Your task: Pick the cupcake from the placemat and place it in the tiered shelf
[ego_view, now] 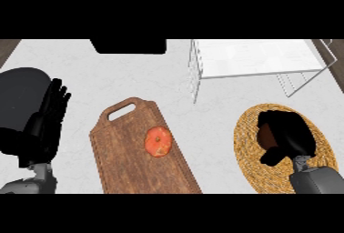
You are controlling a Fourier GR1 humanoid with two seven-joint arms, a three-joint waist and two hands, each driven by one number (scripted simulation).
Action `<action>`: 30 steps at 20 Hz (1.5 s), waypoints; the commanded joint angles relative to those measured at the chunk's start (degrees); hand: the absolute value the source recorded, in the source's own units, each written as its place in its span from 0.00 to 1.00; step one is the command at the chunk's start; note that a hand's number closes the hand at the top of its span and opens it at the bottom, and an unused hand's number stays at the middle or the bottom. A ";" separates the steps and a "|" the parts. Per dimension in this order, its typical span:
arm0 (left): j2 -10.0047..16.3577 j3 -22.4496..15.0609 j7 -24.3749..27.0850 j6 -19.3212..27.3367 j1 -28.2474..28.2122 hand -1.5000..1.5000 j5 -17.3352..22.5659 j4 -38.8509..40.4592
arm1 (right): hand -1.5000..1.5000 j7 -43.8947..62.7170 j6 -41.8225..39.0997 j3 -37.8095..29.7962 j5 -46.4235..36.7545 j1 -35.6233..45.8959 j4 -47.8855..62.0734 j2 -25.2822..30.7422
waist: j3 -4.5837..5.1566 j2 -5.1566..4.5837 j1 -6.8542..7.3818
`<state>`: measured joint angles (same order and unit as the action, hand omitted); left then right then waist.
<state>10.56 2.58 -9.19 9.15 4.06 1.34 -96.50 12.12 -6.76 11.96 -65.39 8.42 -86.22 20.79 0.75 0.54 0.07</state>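
Observation:
A round woven placemat (pixel 249 150) lies at the right of the counter. My right hand (pixel 290 136) is over its middle, fingers and thumb curled round the brown cupcake (pixel 266 135), of which only a sliver shows at the hand's left side. The white wire tiered shelf (pixel 255 59) stands at the back right, beyond the placemat. My left hand (pixel 43 120) rests open at the far left, fingers pointing up, holding nothing.
A wooden cutting board (pixel 134 154) with a handle hole lies in the middle, a tomato (pixel 158 141) on it. A black object (pixel 129 45) sits at the back edge. Bare white counter lies between the board and the shelf.

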 commanded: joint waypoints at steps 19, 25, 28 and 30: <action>0.19 0.74 -0.90 -1.08 0.14 0.50 -0.08 -0.91 | 1.00 34.17 -13.49 10.04 18.01 3.88 -32.13 -20.73 | -0.74 -0.12 0.01; -1.16 0.34 2.04 -0.94 0.44 0.50 -0.65 1.56 | 1.00 45.83 -14.83 2.81 15.24 12.74 -42.44 -20.77 | -0.68 -0.34 -0.47; -1.67 0.91 3.69 -0.46 -0.12 0.50 -1.13 3.25 | 1.00 50.90 -20.23 -1.72 15.41 20.25 -42.73 -20.71 | -0.67 -0.43 -0.25; -1.45 0.67 0.22 -0.04 1.77 0.50 -1.29 2.19 | 1.00 52.98 -23.35 -3.89 15.36 24.72 -41.86 -19.61 | -0.68 -0.38 -0.22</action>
<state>9.71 3.58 -7.81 8.34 4.53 0.68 -94.72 55.77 -22.55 12.77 -50.31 25.01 -126.52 0.71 0.07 0.19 -0.13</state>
